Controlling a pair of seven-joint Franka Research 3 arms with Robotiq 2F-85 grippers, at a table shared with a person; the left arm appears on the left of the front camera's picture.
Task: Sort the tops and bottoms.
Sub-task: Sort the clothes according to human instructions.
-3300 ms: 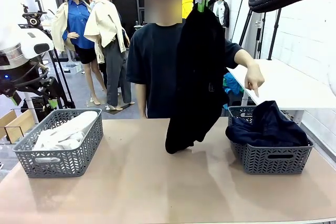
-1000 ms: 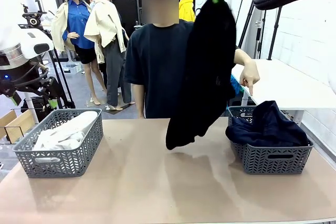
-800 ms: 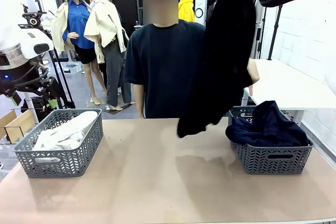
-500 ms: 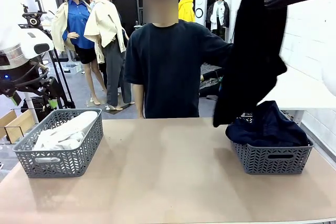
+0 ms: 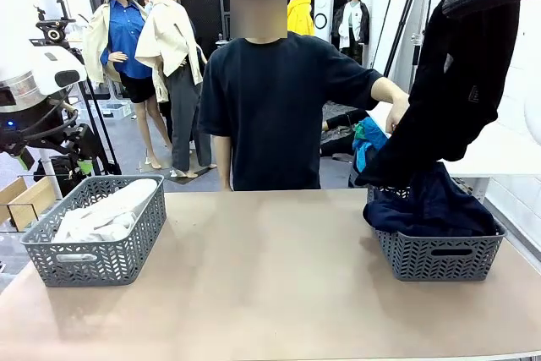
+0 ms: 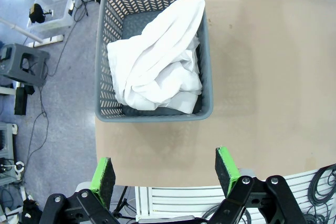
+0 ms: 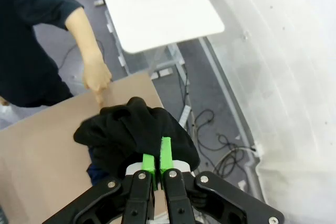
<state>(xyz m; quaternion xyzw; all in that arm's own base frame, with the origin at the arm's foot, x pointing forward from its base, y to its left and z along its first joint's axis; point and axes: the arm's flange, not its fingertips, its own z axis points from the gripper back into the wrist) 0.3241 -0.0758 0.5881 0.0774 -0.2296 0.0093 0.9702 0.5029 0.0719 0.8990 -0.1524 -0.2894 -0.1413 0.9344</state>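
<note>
Looking from the robot's side outward, the nearest thing is the bare worktop [image 5: 270,285], with a grey basket at each end. The left basket [image 5: 93,230] holds the tops [image 5: 106,213], a loose white bundle that fills most of it. In the left wrist view the left gripper [image 6: 165,174] hangs high over the worktop's near edge, short of that basket, its fingers spread wide and holding nothing.

The right basket [image 5: 435,251] already holds navy bottoms [image 5: 431,205], piled above the rim. Above it hangs the black garment [image 5: 452,99], its lower end draped just over the back left corner of the basket. In the right wrist view the right gripper [image 7: 159,163] has its fingers pinched together on a bunched fold of that black cloth, so the rest hangs free below.

Beyond the worktop stands the person, whose hand [image 5: 397,112] points down just beside the hanging garment, towards the right basket.

Judging from this, the garment is about over its basket and the next step is to lower and let go. The risk is in the hang: most of the cloth seems to sit towards the basket's left and far edge, so a release from this height could leave it slumped over the rim or on the worktop. The pile inside is already high, which leaves little room. The person's hand is close to the cloth, so a quick descent could brush it.
</note>
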